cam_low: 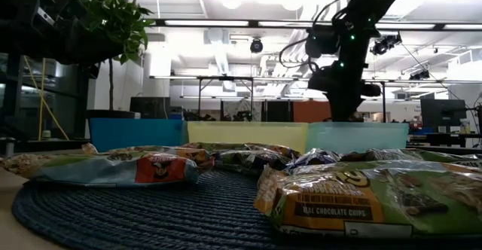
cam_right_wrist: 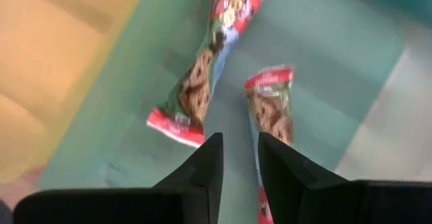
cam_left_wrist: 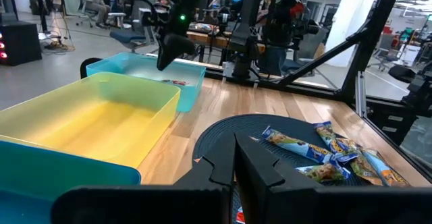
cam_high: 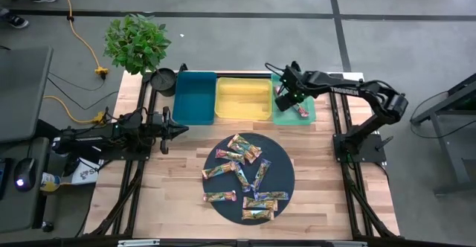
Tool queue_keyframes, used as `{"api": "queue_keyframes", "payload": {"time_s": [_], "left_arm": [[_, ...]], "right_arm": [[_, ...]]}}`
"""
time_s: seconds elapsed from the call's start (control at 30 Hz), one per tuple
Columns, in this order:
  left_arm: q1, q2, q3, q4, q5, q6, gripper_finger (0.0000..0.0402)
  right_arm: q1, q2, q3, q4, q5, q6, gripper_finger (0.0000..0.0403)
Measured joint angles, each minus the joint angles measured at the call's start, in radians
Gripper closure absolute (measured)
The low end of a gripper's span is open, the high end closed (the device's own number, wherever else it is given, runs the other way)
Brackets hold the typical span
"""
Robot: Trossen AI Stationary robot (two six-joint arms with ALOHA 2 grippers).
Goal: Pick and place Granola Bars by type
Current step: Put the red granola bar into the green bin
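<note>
Wooden tabletop [cam_high: 312,158] with a round dark mat [cam_high: 286,174] in the middle, and most of the granola bars [cam_high: 245,174] are piled loose on it. Three bins sit along the far edge: teal bin [cam_high: 195,97] on the left, yellow bin [cam_high: 243,98] in the middle, green bin [cam_high: 297,115] on the right. Right gripper [cam_right_wrist: 236,158] hangs over the green one, fingers a small gap apart, gripping nothing, with two red-wrapped bars [cam_right_wrist: 202,82] lying just below it. Left gripper [cam_left_wrist: 233,158] sits pinched closed and empty by the table's left edge.
</note>
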Motion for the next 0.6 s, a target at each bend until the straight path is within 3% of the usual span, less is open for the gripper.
{"api": "queue_keyframes", "payload": {"time_s": [0.3,0.6], "left_arm": [[0.0,0.0,0.0,0.0,0.0,0.0,0.0394],[0.0,0.0,0.0,0.0,0.0,0.0,0.0394]], "right_arm": [[0.03,-0.002,0.024,0.004,-0.014,-0.055,0.0322],[0.107,-0.093,0.024,0.092,-0.172,-0.207,0.0321]]}}
